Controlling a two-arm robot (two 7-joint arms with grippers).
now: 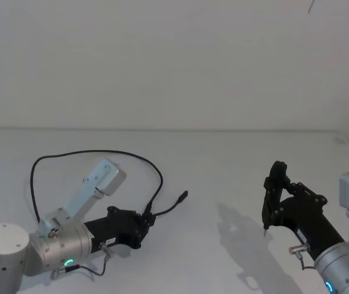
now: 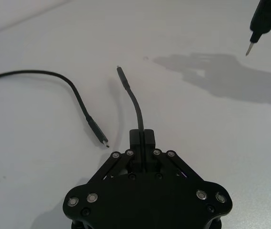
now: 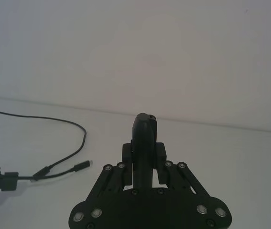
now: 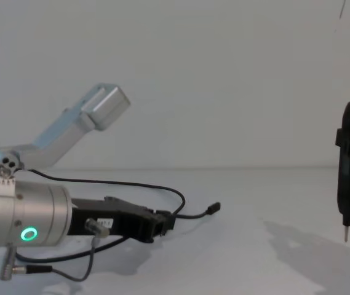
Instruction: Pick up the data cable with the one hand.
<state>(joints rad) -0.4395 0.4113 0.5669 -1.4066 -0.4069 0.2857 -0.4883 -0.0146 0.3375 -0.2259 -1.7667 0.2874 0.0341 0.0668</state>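
**White table, bare wall: grip made, lift pending**

Left pincer (image 2: 142,137) sits low over the table (image 1: 223,159), clenched on the data cable (image 2: 135,105) near one end. One plug juts ahead and the long loop lies on the table. Right pincer (image 1: 273,193) holds a black pointed stick at right. Judged: grasp done, raising not yet done.

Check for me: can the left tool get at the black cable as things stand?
Likely yes. The left tool is already shut on the cable near one end, so nothing lies in its way. The right tool, holding a black pointed stick, hangs far to the right.
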